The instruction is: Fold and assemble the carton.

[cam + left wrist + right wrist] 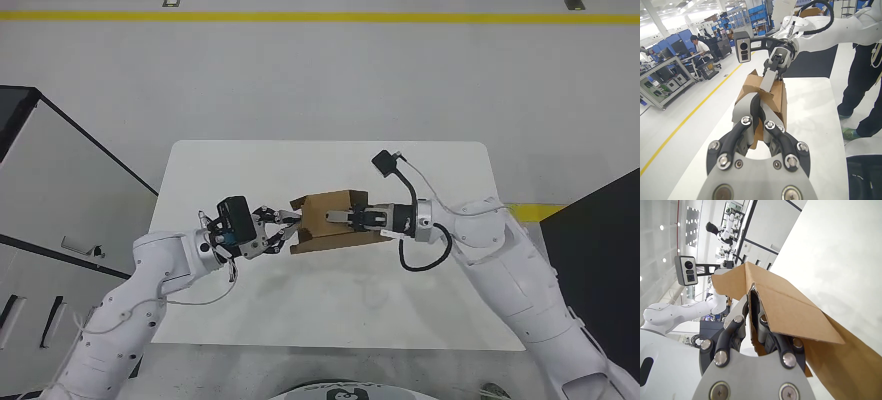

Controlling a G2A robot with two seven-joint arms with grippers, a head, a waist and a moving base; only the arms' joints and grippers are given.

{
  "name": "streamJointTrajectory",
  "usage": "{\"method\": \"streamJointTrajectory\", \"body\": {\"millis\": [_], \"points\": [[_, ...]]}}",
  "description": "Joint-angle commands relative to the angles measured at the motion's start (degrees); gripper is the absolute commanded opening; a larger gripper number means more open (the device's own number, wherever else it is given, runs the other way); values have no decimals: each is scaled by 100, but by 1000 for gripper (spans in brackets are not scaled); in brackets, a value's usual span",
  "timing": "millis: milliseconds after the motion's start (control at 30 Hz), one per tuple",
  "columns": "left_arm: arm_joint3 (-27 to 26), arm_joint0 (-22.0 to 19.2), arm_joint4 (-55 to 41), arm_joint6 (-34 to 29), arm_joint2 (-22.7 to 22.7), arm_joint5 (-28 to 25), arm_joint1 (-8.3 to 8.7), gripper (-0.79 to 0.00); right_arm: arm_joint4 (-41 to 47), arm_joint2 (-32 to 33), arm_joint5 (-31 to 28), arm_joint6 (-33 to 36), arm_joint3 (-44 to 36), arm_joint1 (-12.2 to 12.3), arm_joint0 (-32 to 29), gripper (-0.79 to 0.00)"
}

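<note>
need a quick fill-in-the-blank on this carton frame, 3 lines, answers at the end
1. The table under the carton is ___ in colour.
2. The left tool is ___ (open or shut) on the carton.
3. The right tool grips the carton from the side ___ the left tool.

Missing words: white; shut; opposite.

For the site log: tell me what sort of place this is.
Probably a robotics workshop or factory test floor: around the table with the carton are shelves of blue bins, a yellow floor line and a framed workbench of equipment.
</note>
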Motion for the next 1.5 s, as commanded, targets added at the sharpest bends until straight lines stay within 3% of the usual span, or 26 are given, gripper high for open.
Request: {"method": "streamJointTrajectory", "body": {"millis": [0, 333, 767, 1233, 1467], "points": [[-15, -37, 8, 5, 67, -2, -9, -785, 2, -14, 17, -6, 0, -2, 6, -785], [168, -158, 0, 5, 104, 45, -22, -785, 83, 34, -61, -91, -4, 3, 8, -785], [566, -186, -187, 58, -132, 103, -7, -785, 874, 254, -875, 70, 70, 13, -120, -785], [642, -319, -143, 122, -45, 153, -33, -785, 738, 87, -858, 748, 159, 41, 7, -785], [660, -304, -108, 137, -86, 147, -28, -785, 707, 204, -929, 381, 171, 51, -47, -785]]}}
